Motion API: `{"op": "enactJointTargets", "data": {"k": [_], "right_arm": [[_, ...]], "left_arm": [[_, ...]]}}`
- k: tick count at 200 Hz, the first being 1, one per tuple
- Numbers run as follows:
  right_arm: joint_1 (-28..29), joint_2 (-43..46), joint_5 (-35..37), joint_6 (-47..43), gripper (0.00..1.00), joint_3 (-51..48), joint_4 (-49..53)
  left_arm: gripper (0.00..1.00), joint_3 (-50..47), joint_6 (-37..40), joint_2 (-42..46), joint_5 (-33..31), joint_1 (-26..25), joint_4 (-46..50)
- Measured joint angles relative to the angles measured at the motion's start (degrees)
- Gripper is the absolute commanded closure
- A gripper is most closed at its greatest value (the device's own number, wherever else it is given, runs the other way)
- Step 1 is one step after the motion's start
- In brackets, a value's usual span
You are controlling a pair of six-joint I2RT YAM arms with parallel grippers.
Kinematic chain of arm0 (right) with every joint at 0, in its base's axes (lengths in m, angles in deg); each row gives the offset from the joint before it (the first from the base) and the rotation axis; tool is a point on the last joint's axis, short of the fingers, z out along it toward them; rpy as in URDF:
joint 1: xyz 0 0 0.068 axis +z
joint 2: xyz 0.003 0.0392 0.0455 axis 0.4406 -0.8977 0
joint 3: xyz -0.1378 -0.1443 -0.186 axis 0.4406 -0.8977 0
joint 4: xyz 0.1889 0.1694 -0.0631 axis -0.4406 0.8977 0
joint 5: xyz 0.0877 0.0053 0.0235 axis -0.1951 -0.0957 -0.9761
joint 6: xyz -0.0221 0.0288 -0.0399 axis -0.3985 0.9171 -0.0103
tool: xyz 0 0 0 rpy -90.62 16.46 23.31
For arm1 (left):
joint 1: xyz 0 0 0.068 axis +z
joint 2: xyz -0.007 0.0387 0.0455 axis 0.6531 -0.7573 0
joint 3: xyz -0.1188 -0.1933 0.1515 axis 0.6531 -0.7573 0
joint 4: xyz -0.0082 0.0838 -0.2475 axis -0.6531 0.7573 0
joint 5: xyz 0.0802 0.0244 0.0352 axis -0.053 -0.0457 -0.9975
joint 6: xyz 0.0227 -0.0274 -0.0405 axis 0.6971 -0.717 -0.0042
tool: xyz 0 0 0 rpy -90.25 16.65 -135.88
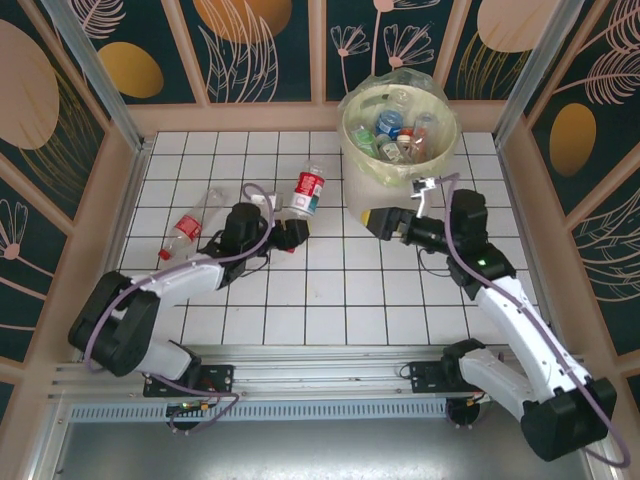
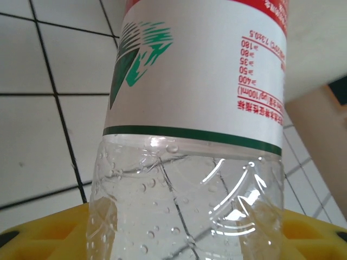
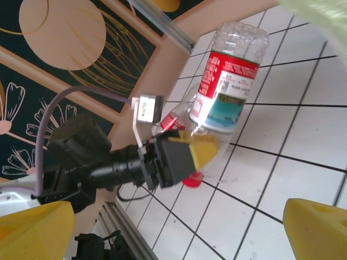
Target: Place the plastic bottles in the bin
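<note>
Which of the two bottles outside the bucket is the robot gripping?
The bottle with the red-and-white label, clamped in the left gripper. The other bottle lies flat on the tiles farther left, untouched.

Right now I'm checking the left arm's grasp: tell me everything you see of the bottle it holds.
The bottle is clear plastic, droplets inside, with a red, white and teal label edged by a green band. The left gripper is shut on its clear part beside the label; its bumpy other end points away from the arm.
</note>
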Motion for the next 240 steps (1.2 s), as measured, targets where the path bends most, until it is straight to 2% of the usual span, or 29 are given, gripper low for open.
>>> {"op": "enactJointTargets", "data": {"k": [54,94,118,150,171,189,219,240], "right_arm": [[7.26,-13.38,5.84,4.44,0.01,0.96,-10.34],[11.19,-20.02,6.12,4.52,0.03,5.44,-13.77],[13.2,-21.03,6.14,4.39,0.14,7.17,-15.37],[13.25,-21.59,6.67,4.2,0.39,7.52,-15.8],[13.27,-21.77,6.84,4.17,0.43,7.67,-15.76],[13.27,-21.77,6.84,3.78,0.44,8.0,-15.58],[13.27,-21.73,7.8,2.73,0.45,8.83,-14.47],[12.57,-20.63,8.11,1.2,0.45,9.81,-12.09]], "left_arm": [[0.41,-6.73,-0.24,12.59,7.52,-3.21,-4.5],[0.42,-7.56,-0.28,13.79,8.98,-4.85,-4.92],[0.42,-7.63,-0.28,13.51,9.97,-6.51,-4.98],[0.41,-7.63,-0.28,13.38,9.94,-7.13,-5.86],[0.4,-7.63,-0.31,13.25,9.92,-7.13,-5.88],[0.31,-7.63,-0.26,13.25,9.77,-7.13,-6.05],[0.02,-7.58,-0.09,13.27,9.9,-7.56,-6.03],[0.01,-7.45,1.03,14.29,9.31,-7.65,-4.15]]}}
